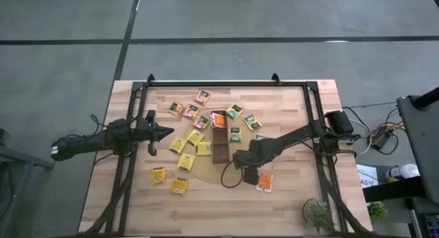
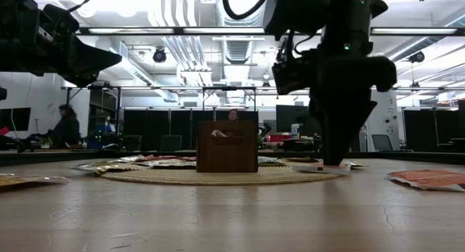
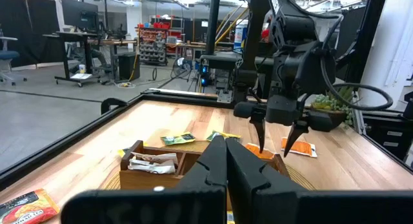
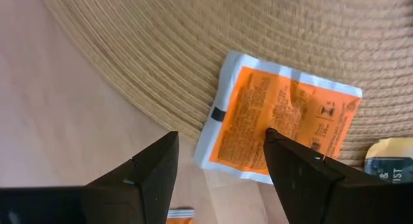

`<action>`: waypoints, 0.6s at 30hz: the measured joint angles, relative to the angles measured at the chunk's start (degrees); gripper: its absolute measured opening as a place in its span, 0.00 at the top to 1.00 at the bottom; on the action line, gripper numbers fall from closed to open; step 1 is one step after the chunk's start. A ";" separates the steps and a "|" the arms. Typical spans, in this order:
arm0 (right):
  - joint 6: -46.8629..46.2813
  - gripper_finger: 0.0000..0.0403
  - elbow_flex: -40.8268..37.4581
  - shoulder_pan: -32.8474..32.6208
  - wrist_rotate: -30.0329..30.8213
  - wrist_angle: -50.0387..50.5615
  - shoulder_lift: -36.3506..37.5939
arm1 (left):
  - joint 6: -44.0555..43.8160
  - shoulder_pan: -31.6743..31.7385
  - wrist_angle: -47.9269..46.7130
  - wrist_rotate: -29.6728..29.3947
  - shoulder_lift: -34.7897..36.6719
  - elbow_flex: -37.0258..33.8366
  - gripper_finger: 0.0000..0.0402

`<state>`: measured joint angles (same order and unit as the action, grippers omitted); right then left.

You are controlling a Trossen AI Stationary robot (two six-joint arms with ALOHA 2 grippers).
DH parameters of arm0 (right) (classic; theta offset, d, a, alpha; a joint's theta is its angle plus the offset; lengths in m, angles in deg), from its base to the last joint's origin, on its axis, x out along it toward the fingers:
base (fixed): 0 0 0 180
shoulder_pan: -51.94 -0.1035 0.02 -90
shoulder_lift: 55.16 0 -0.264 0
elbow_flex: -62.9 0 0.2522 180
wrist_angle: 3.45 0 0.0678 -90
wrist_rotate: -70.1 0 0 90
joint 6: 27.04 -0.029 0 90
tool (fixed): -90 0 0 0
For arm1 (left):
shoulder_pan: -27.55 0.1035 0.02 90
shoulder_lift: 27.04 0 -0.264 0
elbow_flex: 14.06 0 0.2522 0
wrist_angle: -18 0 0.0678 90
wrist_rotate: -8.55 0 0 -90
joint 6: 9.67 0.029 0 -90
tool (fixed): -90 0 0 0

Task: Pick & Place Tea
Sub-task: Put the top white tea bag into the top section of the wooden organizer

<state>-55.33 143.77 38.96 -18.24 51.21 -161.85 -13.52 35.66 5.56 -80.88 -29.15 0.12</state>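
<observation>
Table: right hand [image 4: 219,153] fingers apart over orange sachet [image 4: 277,124], corner hidden; left hand [image 3: 226,166] together.

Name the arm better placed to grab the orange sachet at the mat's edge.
Right. Its pincer hangs open directly above the orange sachet, while the left pincer waits shut across the table.

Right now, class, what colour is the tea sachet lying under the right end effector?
Orange with a white border, the tea sachet shows best in the right wrist view.
</observation>
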 joint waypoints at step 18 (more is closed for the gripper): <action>-0.27 0.96 -2.63 0.28 0.01 -2.77 0.04 | 0.00 0.00 0.00 0.01 0.00 -0.01 1.00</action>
<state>-55.60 141.14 39.24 -18.23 48.44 -161.81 -13.52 35.66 5.56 -80.87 -29.15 0.11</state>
